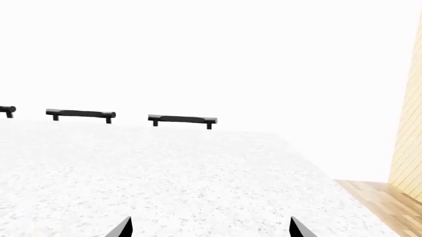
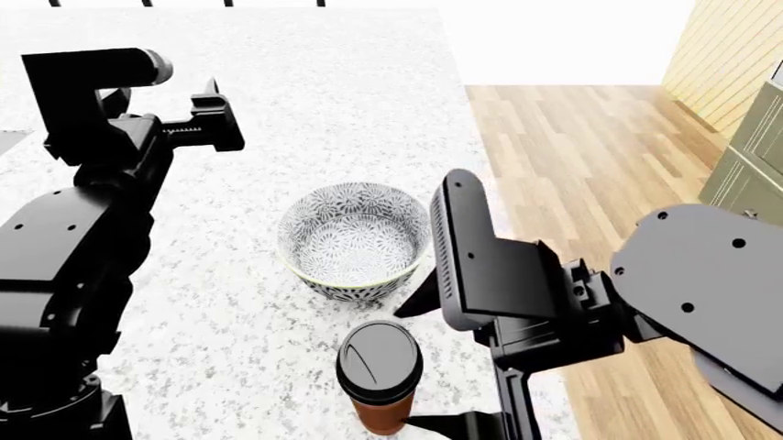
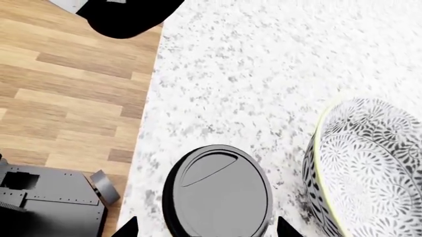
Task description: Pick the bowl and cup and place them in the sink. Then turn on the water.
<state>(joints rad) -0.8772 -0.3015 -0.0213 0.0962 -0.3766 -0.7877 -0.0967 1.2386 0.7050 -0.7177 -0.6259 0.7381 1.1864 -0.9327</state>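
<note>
Cup (image 2: 380,374) stands near the counter's (image 2: 306,110) right edge, just beside the bowl (image 2: 355,240). Right gripper (image 3: 205,228), jaws spread, straddles its lid, presumably lining up a grasp. Left gripper (image 1: 209,228) hovers open, well apart.

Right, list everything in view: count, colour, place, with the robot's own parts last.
bowl: one, white with grey-black floral pattern, on the countertop between the arms.
cup: one, orange-brown with black lid, on the countertop nearer the robot than the bowl.
countertop: one, white speckled stone, under both items.
floor: light wood planks, right of the countertop.
cabinet handles: three in view, black, beyond the countertop's far edge in the left wrist view.
left hand: black, raised over bare countertop, open.
right hand: black, fingertips either side of the cup, open.
</note>
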